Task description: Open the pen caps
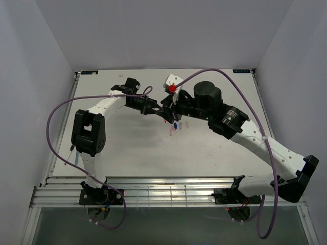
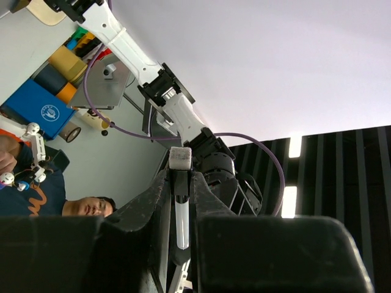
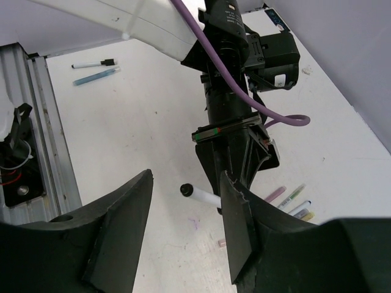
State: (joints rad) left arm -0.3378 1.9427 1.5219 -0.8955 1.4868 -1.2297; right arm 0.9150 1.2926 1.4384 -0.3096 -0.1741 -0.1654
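Note:
My left gripper (image 1: pixel 153 108) is shut on a white pen (image 2: pixel 181 223), held above the table at mid-back. In the right wrist view the left gripper (image 3: pixel 239 152) holds that pen (image 3: pixel 208 197) with its dark end pointing between my right fingers. My right gripper (image 3: pixel 186 178) is open, its jaws either side of the pen's end without touching it; it sits right of the left one in the top view (image 1: pixel 168 110). Several more pens (image 3: pixel 292 196) lie on the table beyond. A faint pink ink mark shows on the table below the held pen.
Two more pens (image 3: pixel 95 69) lie near the table's left edge by the metal rail (image 3: pixel 43 122). Loose pens also show under the grippers in the top view (image 1: pixel 173 125). Purple cables (image 1: pixel 53 115) loop from both arms.

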